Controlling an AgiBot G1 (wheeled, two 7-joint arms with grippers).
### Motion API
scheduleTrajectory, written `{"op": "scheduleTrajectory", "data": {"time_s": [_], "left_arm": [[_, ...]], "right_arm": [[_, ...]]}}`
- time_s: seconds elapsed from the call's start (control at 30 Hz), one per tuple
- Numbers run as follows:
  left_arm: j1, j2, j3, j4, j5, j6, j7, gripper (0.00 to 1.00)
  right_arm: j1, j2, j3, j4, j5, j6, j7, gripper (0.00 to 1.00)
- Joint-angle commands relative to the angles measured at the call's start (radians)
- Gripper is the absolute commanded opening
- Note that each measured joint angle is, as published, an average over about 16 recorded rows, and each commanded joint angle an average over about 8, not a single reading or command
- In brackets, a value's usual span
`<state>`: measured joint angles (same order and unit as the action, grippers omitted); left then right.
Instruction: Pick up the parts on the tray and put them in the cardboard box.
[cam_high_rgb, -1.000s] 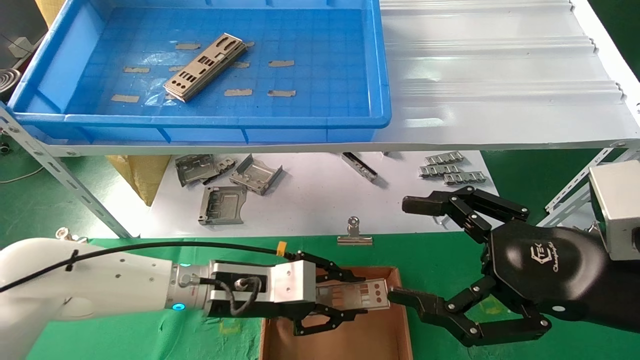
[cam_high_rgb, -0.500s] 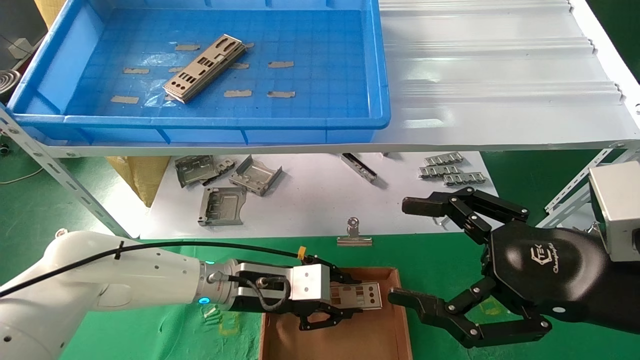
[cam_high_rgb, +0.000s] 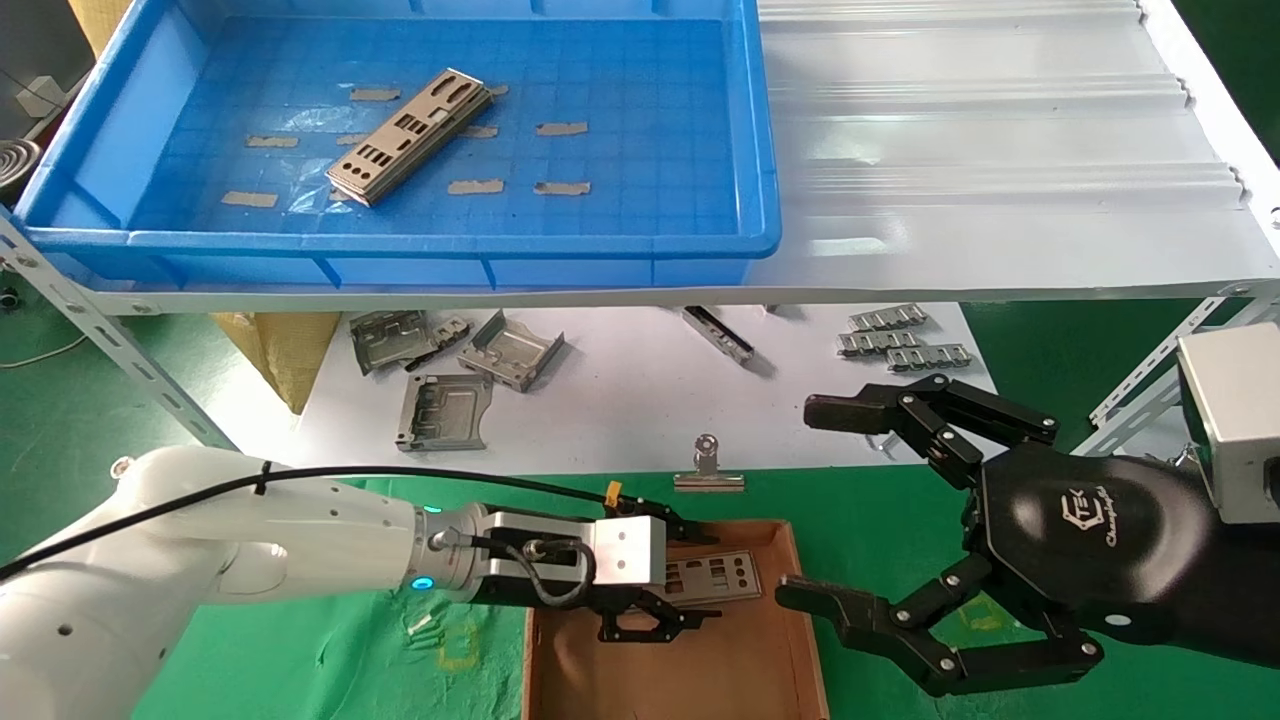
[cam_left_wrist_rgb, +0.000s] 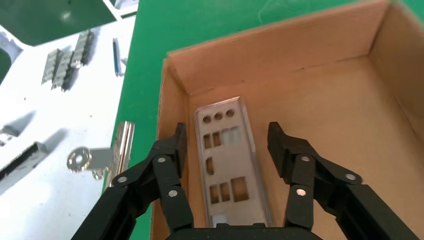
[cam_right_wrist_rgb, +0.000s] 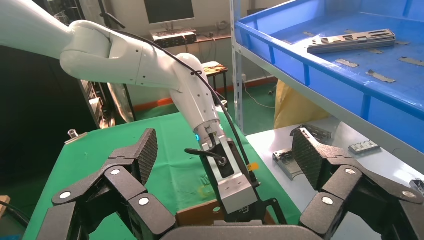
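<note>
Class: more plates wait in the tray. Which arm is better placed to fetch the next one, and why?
Probably the left. Its end effector is open over the plate in the box, below the tray's side where the plates lie. The right end effector hangs further right.

From our right wrist we see our right gripper (cam_right_wrist_rgb: 224, 160), fingers (cam_right_wrist_rgb: 145, 150) spread wide, framing the left gripper (cam_right_wrist_rgb: 250, 212) over the cardboard box (cam_right_wrist_rgb: 197, 214) on the green counter (cam_right_wrist_rgb: 95, 155), with stacked parts (cam_right_wrist_rgb: 352, 40) lying in the blue tray (cam_right_wrist_rgb: 320, 60) above.
</note>
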<state>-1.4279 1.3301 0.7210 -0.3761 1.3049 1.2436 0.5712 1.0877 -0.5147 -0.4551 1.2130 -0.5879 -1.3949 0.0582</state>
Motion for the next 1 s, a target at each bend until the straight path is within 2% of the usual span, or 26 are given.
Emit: {"op": "scheduleTrajectory", "data": {"time_s": [0.03, 0.3, 0.6, 0.83, 1.0], "left_arm": [[-0.006, 0.003, 0.001, 0.012, -0.006, 0.012, 0.011, 1.0], [-0.028, -0.033, -0.013, 0.037, -0.06, 0.162, -0.036, 1.0], [-0.025, -0.096, -0.052, 0.042, -0.168, 0.338, -0.175, 1.0], [-0.012, -0.114, -0.063, 0.027, -0.226, 0.381, -0.226, 1.0], [-0.013, -0.111, -0.062, 0.028, -0.216, 0.37, -0.219, 1.0]], "right_arm": [[0.0, 0.0, 0.0, 0.0, 0.0, 0.0, 0.0, 1.0], [0.0, 0.0, 0.0, 0.0, 0.0, 0.0, 0.0, 1.0], [0.0, 0.0, 0.0, 0.0, 0.0, 0.0, 0.0, 1.0], [0.0, 0.0, 0.0, 0.0, 0.0, 0.0, 0.0, 1.0], [0.0, 0.0, 0.0, 0.0, 0.0, 0.0, 0.0, 1.0]]}}
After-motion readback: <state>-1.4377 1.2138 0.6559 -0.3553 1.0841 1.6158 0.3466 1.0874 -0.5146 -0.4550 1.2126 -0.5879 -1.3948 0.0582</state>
